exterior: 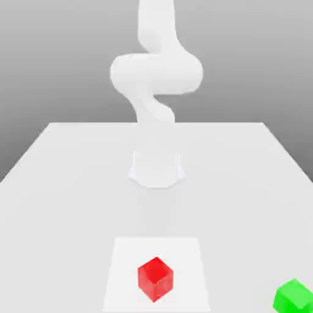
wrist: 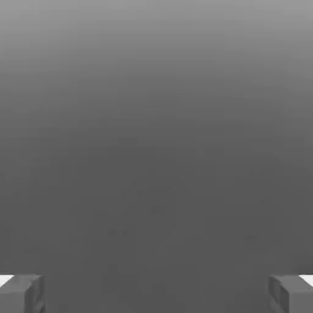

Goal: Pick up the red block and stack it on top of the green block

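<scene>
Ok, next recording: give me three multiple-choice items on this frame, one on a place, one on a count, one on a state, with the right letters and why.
1. Where is the green block relative to the red block in the exterior view?
A. to its right
B. on top of it
C. to its left

2. How many blocks lie on the table?
A. one
B. two
C. four

3. How is the claw in the hand view?
A. shut on the red block
B. shut on the green block
C. open, holding nothing

Key: 1 A, the green block sits near the right edge; 2 B, one red, one green; 3 C, the fingertips stand far apart with nothing between.
</scene>
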Controlling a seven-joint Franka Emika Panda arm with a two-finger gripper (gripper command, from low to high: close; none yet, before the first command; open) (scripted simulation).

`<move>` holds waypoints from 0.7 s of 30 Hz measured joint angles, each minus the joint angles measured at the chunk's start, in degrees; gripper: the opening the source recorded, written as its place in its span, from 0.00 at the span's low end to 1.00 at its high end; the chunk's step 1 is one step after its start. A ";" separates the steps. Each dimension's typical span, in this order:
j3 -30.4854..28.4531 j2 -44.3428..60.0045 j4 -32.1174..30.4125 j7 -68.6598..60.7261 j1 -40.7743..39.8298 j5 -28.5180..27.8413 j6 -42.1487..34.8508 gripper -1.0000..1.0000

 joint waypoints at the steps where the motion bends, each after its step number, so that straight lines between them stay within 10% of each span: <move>1: 0.88 2.26 -0.66 2.22 -0.95 -0.27 0.99 0.50; 21: 8.82 43.84 -12.81 42.96 -9.89 -5.02 19.33 0.50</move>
